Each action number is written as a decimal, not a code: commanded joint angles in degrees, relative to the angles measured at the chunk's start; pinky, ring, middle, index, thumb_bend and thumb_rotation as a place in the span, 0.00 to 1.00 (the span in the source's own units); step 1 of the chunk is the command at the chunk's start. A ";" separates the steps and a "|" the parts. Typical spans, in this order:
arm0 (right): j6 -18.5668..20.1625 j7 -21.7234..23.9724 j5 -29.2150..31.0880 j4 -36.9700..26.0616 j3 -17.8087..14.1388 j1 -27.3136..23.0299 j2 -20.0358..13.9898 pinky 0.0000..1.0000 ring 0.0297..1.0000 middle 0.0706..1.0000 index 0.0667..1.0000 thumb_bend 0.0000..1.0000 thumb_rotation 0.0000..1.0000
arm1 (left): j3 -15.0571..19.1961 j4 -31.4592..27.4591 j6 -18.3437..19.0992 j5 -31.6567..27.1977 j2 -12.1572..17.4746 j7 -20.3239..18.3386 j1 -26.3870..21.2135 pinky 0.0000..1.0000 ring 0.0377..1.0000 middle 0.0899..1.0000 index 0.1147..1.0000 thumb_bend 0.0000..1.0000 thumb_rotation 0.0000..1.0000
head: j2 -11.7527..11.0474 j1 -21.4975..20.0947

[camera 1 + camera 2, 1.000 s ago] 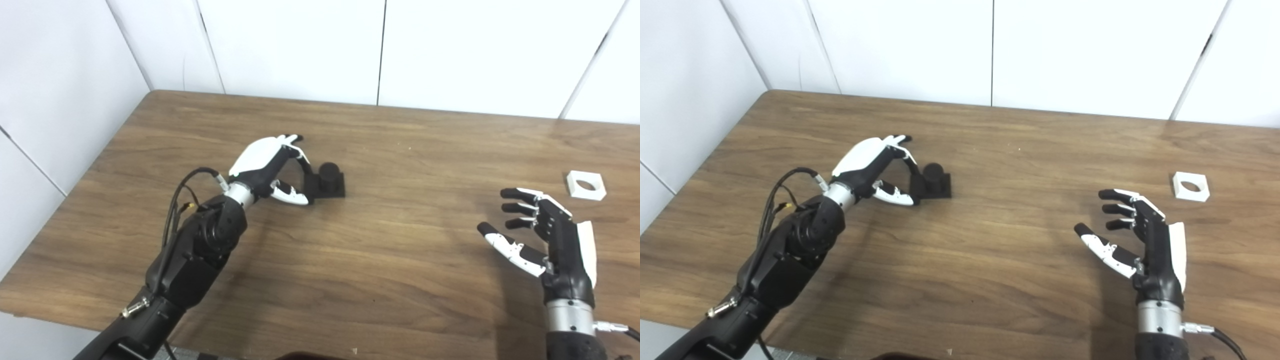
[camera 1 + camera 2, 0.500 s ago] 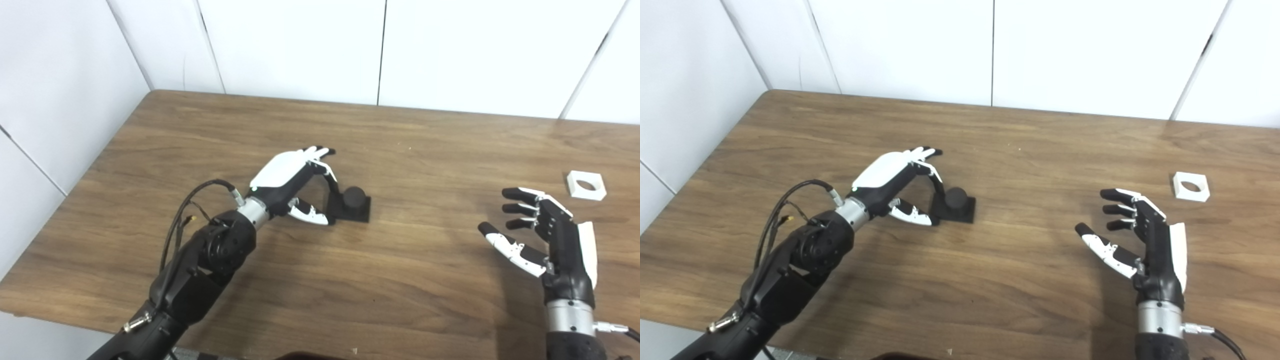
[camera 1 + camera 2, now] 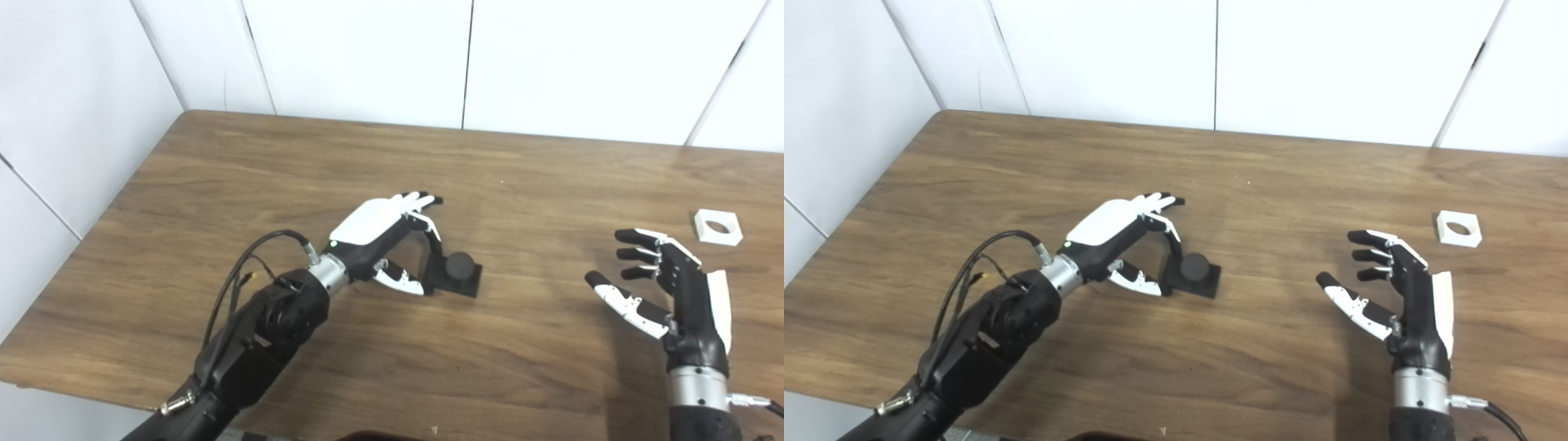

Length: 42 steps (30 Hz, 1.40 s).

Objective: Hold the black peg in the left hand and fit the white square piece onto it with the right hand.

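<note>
**Peg on the move**

While your left hand [image 3: 383, 236] pinches the black peg [image 3: 454, 272] by its base edge, it's slid rightward along the table [image 3: 392, 367]. Your right hand [image 3: 664, 288] waits spread, holding nothing; white square piece [image 3: 718, 226] lies beyond its fingertips, untouched.

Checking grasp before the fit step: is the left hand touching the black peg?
Touching. In the left eye view the left hand pinches the base edge of the black peg, a finger and the thumb meeting it with no gap visible.
</note>
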 commanded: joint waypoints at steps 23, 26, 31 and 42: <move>-1.60 -1.13 -1.81 -1.98 2.07 -0.71 1.56 0.52 0.63 0.69 0.63 0.53 0.16 | -4.23 -1.46 -2.91 0.52 -0.58 -3.83 2.61 1.00 1.00 0.96 0.42 0.52 0.08 | 2.69 -15.85; -1.68 -1.54 -2.86 -1.75 2.77 -0.70 2.13 0.51 0.61 0.69 0.63 0.52 0.17 | -3.39 -1.64 -3.51 -0.95 0.01 -4.03 3.05 1.00 1.00 0.95 0.42 0.52 0.08 | 2.52 -20.07; -1.03 -2.81 -6.34 -0.74 5.06 -0.82 4.24 0.54 0.64 0.70 0.64 0.53 0.23 | -1.74 -2.01 -4.82 -2.44 1.93 -4.30 4.12 1.00 1.00 0.94 0.42 0.52 0.07 | 0.64 -31.91; -1.22 -4.02 -7.97 0.89 6.43 -1.39 6.40 0.56 0.64 0.71 0.65 0.55 0.22 | -0.26 -1.20 -6.68 -3.67 2.94 -4.71 5.38 1.00 1.00 0.92 0.42 0.52 0.07 | -2.12 -38.63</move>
